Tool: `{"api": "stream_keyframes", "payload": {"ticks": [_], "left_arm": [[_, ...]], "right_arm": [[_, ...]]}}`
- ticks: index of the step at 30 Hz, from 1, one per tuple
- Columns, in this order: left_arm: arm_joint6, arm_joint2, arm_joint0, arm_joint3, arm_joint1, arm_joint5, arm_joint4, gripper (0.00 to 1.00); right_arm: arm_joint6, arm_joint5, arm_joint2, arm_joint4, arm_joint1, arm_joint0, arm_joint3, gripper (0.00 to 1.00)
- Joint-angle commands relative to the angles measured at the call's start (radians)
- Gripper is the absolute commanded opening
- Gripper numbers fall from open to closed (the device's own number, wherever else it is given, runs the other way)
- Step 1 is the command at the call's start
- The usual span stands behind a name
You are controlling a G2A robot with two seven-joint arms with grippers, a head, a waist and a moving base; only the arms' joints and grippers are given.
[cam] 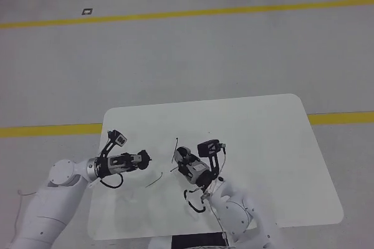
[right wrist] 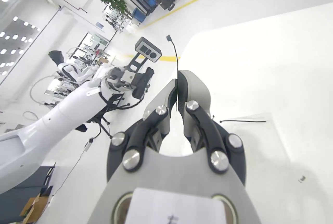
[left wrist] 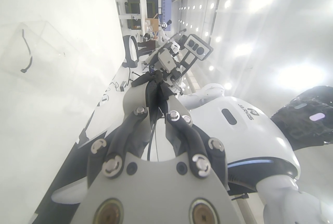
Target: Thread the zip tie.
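1. A pale grey floor [cam: 174, 56] crossed by yellow lines [cam: 174, 14] surrounds the work area.
2. A white table [cam: 268, 124] with rounded corners carries the task's things, and both arms are over its near part.
3. The left gripper [cam: 144, 158] [left wrist: 156, 79] is over the table's near left part and points across at the other arm. Its fingers [left wrist: 149, 94] are drawn together, with almost no gap between the dark pads. A thin dark strand runs between them, and it cannot be told what it is.
4. The right gripper [cam: 181, 153] [right wrist: 177, 76] is near the table's middle, just beside the left one but not touching it. Its fingers [right wrist: 187, 87] are pressed tight on a black zip tie [cam: 176, 144] [right wrist: 168, 38].
5. The held tie stands up out of the fingertips, with its square head on top and clear of the table.
6. A second, loose zip tie [cam: 154, 181] [left wrist: 30, 59] lies curved on the table, nearer the front edge, between the two arms.
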Motion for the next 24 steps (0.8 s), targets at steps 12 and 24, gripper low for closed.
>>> {"api": "stream_keyframes", "payload": {"ticks": [12, 24], "left_arm": [[0.122, 0.073, -0.034, 0.027, -0.051, -0.001, -0.014, 0.00], [0.152, 0.092, -0.048, 0.047, -0.068, -0.001, 0.017, 0.00]], "right_arm": [[-0.285, 0.143, -0.105, 0.006, 0.006, 0.046, 0.092, 0.00], [-0.302, 0.163, -0.141, 0.065, 0.015, 0.083, 0.116, 0.00]]}}
